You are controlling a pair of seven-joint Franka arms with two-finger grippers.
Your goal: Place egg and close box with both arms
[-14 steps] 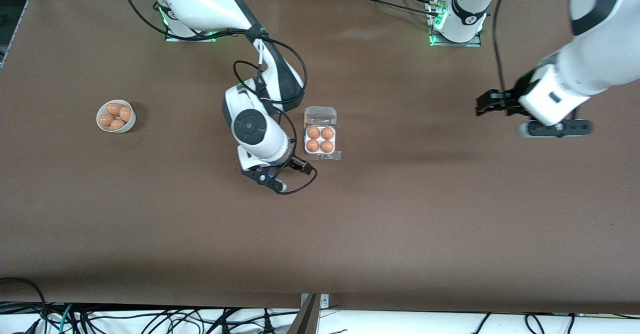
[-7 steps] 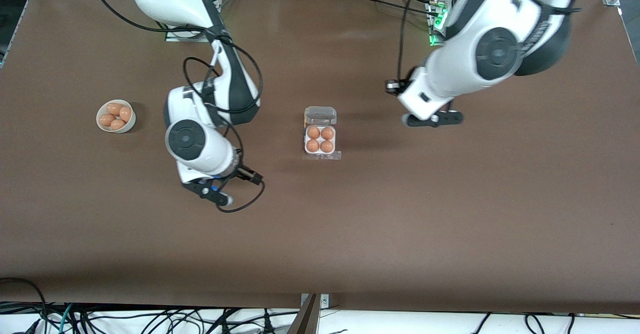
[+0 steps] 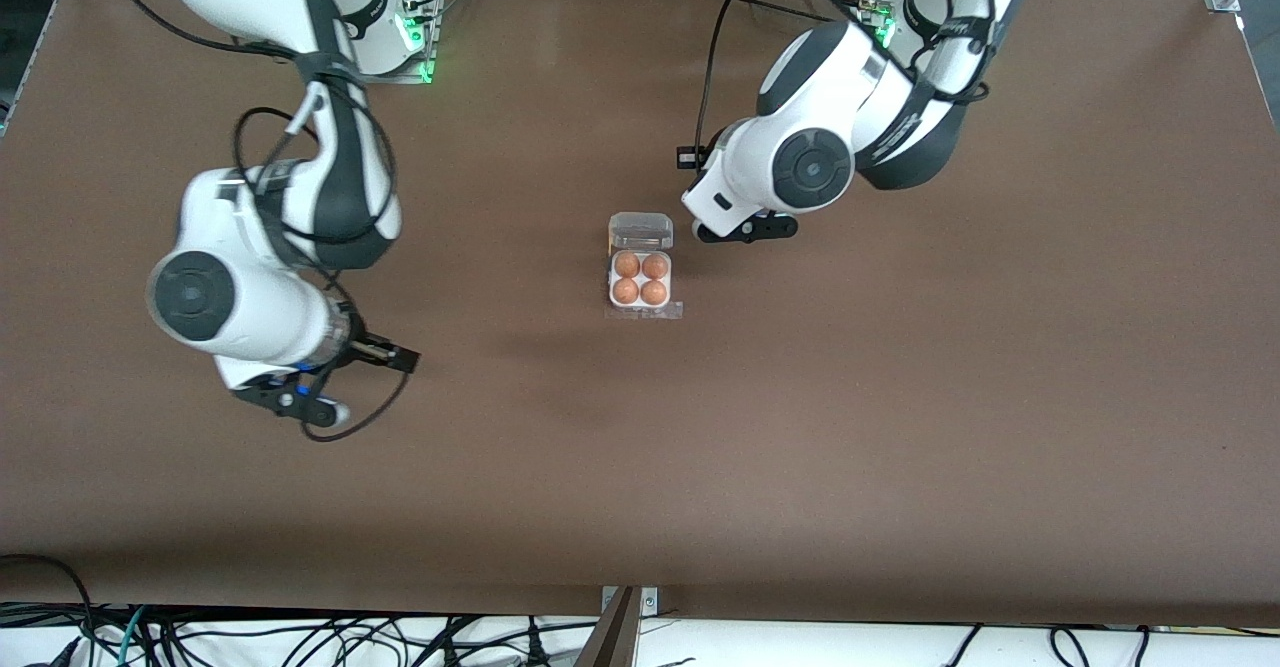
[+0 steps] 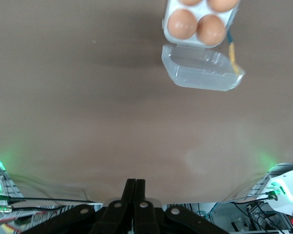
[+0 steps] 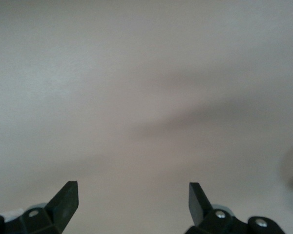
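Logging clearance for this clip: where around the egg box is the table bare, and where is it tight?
The brown table lies bare from the box toward the front camera, and on toward the left arm's end. Bare too between the box and the right gripper, jaws open, low over the table. It is tight at the open lid, where the left gripper, jaws shut, hangs beside it.
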